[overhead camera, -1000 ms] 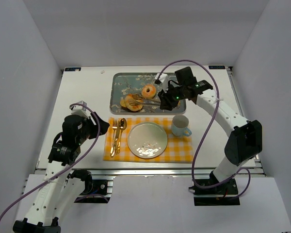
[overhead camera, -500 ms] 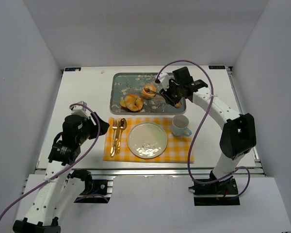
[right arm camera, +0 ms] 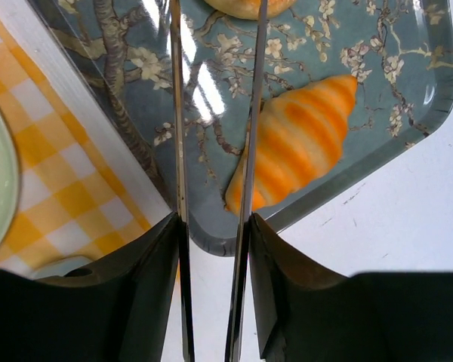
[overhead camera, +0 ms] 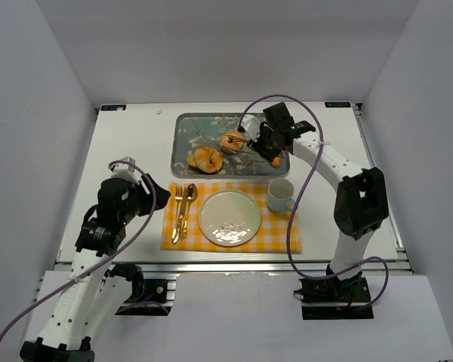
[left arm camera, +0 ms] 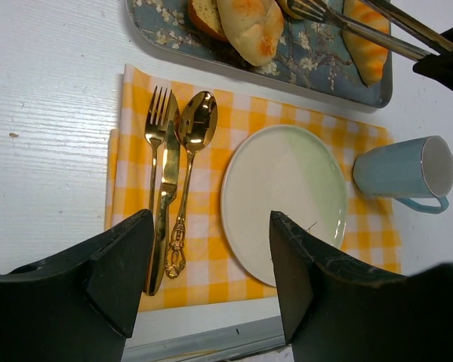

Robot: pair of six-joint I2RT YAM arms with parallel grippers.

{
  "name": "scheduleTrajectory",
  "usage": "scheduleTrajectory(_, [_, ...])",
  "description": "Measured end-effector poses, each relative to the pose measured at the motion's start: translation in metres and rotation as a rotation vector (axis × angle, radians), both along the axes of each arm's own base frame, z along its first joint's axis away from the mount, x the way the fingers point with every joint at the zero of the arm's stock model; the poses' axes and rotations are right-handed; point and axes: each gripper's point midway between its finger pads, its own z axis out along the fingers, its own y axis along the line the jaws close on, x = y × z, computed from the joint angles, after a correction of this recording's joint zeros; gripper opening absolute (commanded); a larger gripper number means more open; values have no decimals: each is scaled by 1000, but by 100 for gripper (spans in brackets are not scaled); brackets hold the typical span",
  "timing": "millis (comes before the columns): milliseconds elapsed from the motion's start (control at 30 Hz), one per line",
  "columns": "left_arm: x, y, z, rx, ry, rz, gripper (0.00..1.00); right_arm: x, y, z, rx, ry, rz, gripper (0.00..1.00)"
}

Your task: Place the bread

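White tabletop (overhead camera: 128, 143) holds a floral tray (overhead camera: 183, 124), over which the right gripper (right arm camera: 213, 230), fingers clamped on metal tongs (right arm camera: 177, 113), aims at a roll (overhead camera: 232, 141) inside, likely bound for the plate (overhead camera: 229, 217) beside the tray, left gripper (left arm camera: 210, 226) idle, spread wide.

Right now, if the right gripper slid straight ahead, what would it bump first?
Probably the golden round bread roll on the blue flowered tray: the right gripper aims its silver metal tongs at it. The striped orange croissant lies alongside the tongs.
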Motion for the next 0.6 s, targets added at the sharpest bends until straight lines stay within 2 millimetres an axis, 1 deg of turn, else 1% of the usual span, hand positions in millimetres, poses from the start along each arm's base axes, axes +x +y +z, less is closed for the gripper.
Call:
scheduleTrajectory(133, [1,0,1,-1,-3,0,72,4,0,-5,-23,-1,17,35])
scheduleTrajectory(167, [1,0,1,-1,-3,0,72,4,0,-7,-29,-1,23,28])
scheduleTrajectory(233, [1,0,1,-1,-4,0,72,4,-1,-8,-38,-2,34,18])
scheduleTrajectory(333, [1,0,1,-1,-5,0,72,4,-1,-7,-42,-3,40,11])
scheduleTrajectory(500, [2,0,2,-3,-11,0,72,4,-1,-6,-40,-6,44,7])
scheduleTrajectory(600, [2,0,2,-3,-10,0,72,1,0,2,-10,-7,40,6])
